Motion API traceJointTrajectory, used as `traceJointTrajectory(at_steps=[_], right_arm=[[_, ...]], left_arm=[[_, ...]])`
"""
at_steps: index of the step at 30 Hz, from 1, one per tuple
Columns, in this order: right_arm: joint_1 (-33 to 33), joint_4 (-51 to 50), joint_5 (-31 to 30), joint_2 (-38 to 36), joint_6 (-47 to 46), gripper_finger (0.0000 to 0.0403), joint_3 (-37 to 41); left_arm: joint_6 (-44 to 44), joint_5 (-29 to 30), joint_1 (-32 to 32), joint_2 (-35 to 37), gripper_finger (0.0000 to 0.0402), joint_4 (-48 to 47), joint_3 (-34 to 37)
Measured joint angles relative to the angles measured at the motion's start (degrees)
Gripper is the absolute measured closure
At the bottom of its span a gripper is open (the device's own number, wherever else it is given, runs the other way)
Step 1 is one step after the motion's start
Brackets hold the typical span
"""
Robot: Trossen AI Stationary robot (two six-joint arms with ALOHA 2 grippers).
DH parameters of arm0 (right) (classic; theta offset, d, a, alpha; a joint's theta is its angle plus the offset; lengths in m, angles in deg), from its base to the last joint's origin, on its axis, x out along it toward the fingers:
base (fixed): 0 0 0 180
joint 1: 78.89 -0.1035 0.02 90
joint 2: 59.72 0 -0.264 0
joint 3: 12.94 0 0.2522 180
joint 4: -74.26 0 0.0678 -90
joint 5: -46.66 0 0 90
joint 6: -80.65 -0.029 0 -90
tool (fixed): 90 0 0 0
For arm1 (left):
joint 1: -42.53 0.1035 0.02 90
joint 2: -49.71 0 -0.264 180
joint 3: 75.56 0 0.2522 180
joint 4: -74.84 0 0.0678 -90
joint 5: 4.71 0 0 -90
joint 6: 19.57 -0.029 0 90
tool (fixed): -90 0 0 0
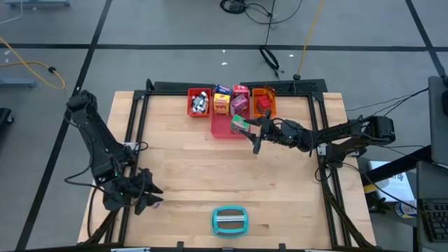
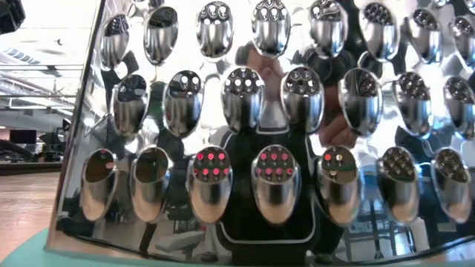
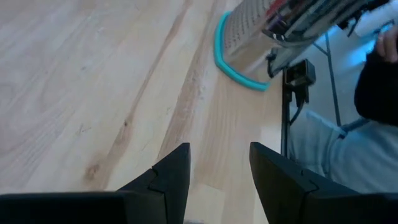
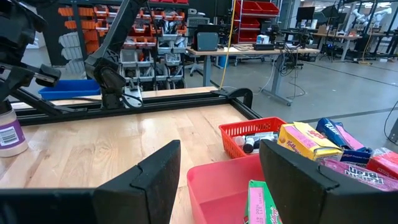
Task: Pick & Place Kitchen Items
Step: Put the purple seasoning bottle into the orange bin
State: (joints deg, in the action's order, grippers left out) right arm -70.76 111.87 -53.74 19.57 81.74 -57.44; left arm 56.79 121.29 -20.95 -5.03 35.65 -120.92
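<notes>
A green box lies in the pink tray, which sits at the table's far side. My right gripper hovers open and level just right of that box, its fingers clear of it. In the far part of the pink tray, a yellow box and a purple packet stand between the red tray and the orange tray. My left gripper waits open over the near left of the table, nothing between its fingers. A small white bottle with a purple label stands on the table near it.
A teal-and-grey oblong object lies at the table's near edge and fills the low view with its metal face. Black frame rails run along the table's sides. A seated person shows beyond the near edge. Bare wood spans the middle.
</notes>
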Motion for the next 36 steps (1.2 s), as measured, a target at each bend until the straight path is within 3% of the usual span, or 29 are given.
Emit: traceJointTrajectory(at_steps=[6, 17, 36], right_arm=[[-0.01, -0.22, 0.0, 0.0, -0.01, 0.0193, 0.0], [-0.01, -0.55, 0.0, 0.0, -0.01, 0.0193, 0.0], [-0.01, -1.55, 0.0, 0.0, -1.74, 0.0193, 0.0]], left_arm=[[-1.22, -1.72, 1.78, 0.0, 0.0232, -0.21, 0.0], [-3.01, -6.41, 2.88, 0.07, 0.0187, -0.04, -0.02], [-0.04, -15.29, 2.88, 0.07, 0.0185, -5.29, -0.11]])
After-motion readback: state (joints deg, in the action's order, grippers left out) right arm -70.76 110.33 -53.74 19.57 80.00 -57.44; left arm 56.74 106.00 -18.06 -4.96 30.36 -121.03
